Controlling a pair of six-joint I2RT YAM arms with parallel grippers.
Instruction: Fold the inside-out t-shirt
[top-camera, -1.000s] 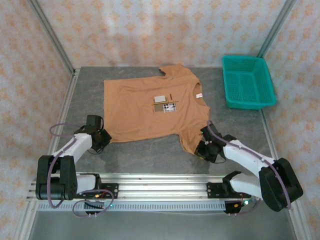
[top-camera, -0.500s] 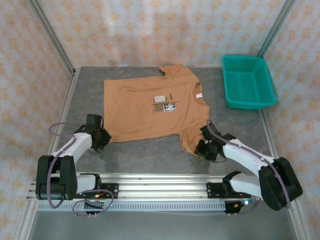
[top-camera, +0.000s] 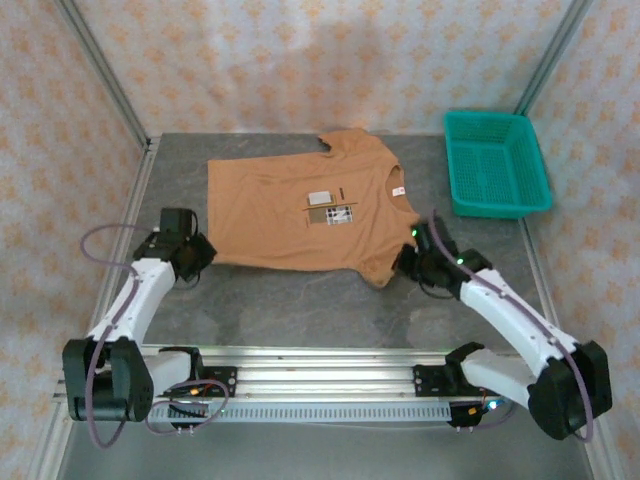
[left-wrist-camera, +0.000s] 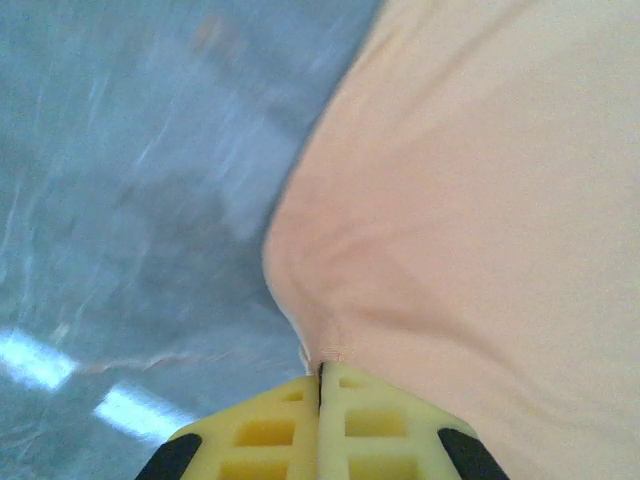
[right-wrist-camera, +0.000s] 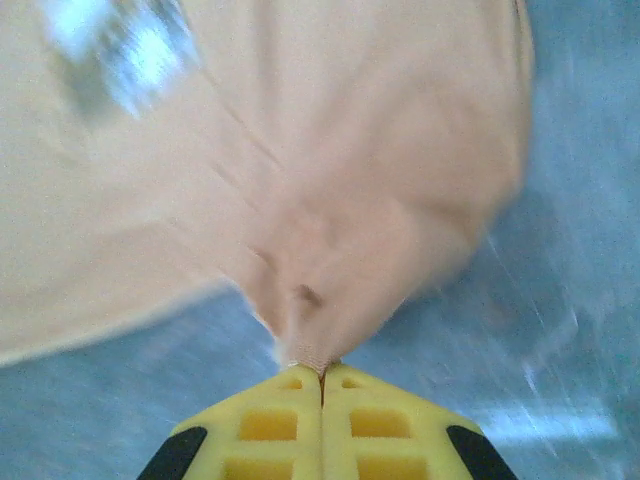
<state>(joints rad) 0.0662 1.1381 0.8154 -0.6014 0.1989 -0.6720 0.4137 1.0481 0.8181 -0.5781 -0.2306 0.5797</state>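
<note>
Currently, locate the inside-out t-shirt spread on the table with its near side raised, directly left of the green basket and apart from it, collar end toward the basket. Note the left gripper clamped, jaws together, on the near hem corner, at the shirt end farthest from the basket. Note the right gripper likewise pinched shut on the near sleeve tip, left of and nearer than the basket's near corner. Read both pinches as a paired hold along one long side, judged as already lifting that side over the body, toward the basket's far-rim level. Treat each bite as shallow: only a small pucker of cloth between the jaws, hence liable to slip. Hold the right arm's sweep left of the basket, the tightest clearance. Use the bare table nearer than the basket's near rim as free room; regard the far sleeve, close to the table's back edge, as the limit.
</note>
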